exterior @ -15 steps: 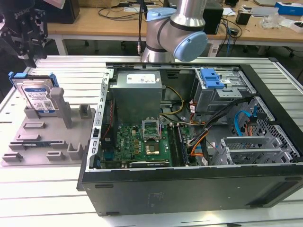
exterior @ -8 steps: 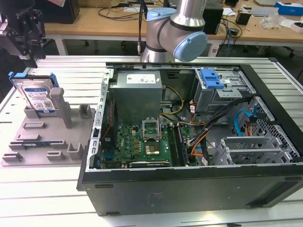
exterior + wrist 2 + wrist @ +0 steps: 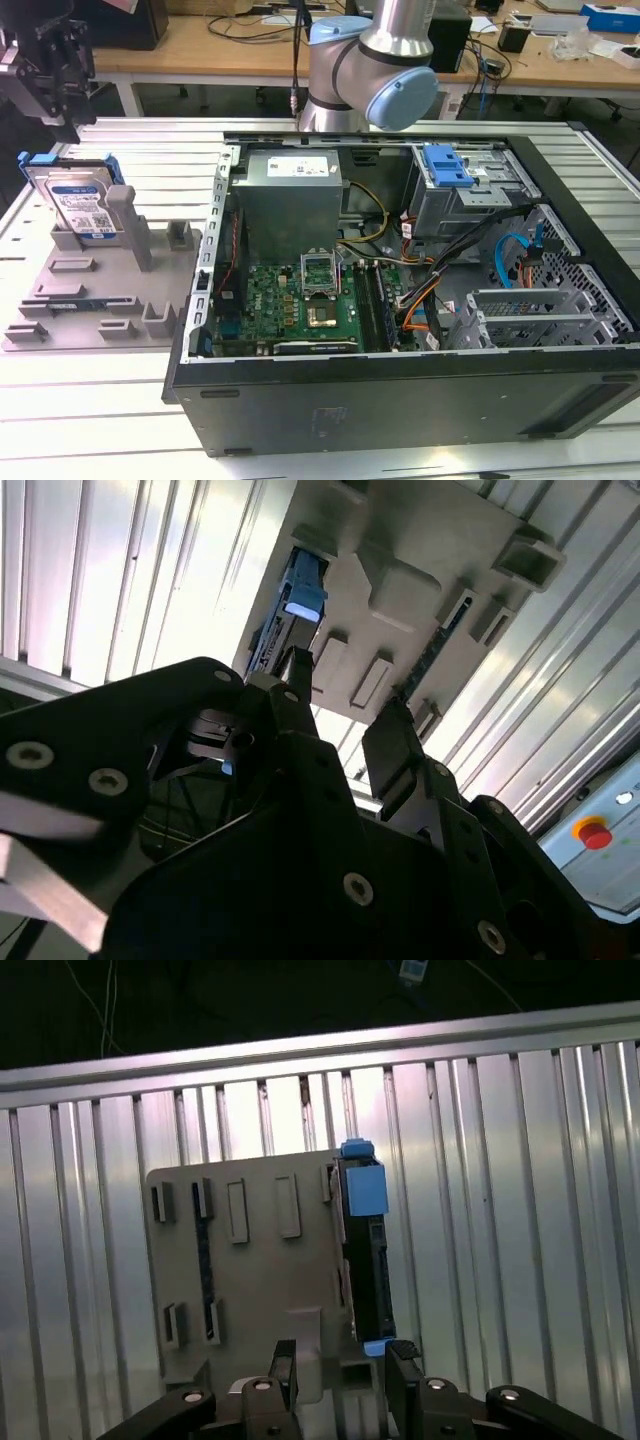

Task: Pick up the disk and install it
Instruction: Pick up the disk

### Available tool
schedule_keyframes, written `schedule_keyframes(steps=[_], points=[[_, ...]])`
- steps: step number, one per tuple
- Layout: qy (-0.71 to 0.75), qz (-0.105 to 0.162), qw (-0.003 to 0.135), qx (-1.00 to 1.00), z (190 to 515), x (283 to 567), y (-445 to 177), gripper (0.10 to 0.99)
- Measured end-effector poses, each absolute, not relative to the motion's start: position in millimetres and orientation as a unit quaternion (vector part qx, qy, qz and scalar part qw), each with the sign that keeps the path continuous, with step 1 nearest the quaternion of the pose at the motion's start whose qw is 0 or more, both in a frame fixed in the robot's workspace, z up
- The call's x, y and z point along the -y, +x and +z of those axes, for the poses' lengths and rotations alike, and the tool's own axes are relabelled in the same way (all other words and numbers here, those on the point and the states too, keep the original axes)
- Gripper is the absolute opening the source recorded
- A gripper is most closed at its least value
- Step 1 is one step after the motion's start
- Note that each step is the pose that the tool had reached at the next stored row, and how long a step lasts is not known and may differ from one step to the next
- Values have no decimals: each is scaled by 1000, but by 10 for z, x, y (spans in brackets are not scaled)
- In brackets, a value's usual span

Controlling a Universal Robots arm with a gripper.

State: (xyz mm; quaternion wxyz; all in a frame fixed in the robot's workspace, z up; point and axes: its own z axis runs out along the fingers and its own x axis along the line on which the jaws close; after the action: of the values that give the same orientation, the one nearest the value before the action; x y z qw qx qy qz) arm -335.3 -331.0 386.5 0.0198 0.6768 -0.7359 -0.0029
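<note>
The disk (image 3: pixel 82 205), a silver drive with a white-and-blue label in a blue carrier frame, stands upright in the grey holder (image 3: pixel 100 300) on the exterior view's left. My black gripper (image 3: pixel 62 108) hangs above it, apart from it. In the first wrist view the disk (image 3: pixel 363 1250) shows edge-on beside the holder (image 3: pixel 250 1280), and my gripper (image 3: pixel 342 1360) is open with nothing between its fingers (image 3: pixel 400 1355). The second wrist view has the disk's blue frame (image 3: pixel 302 592) beyond the open gripper (image 3: pixel 345 725).
An open computer case (image 3: pixel 400 400) lies on the ribbed metal table (image 3: pixel 90 420), with a grey power supply box (image 3: pixel 290 195), motherboard (image 3: pixel 300 300), cables and a drive bay holding a blue bracket (image 3: pixel 447 165). The arm's base (image 3: pixel 370 70) stands behind the case. A red stop button (image 3: pixel 594 834) sits nearby.
</note>
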Motion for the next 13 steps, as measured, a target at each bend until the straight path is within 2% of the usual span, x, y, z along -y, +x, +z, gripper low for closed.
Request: schedule_keyframes(steps=[2,5,13], points=[[685,-2,19,728,3863,3299,-3353,482],[689,9,8,724,3840,3249,-3390,482],[694,9,7,720,3808,3190,-3661,482]])
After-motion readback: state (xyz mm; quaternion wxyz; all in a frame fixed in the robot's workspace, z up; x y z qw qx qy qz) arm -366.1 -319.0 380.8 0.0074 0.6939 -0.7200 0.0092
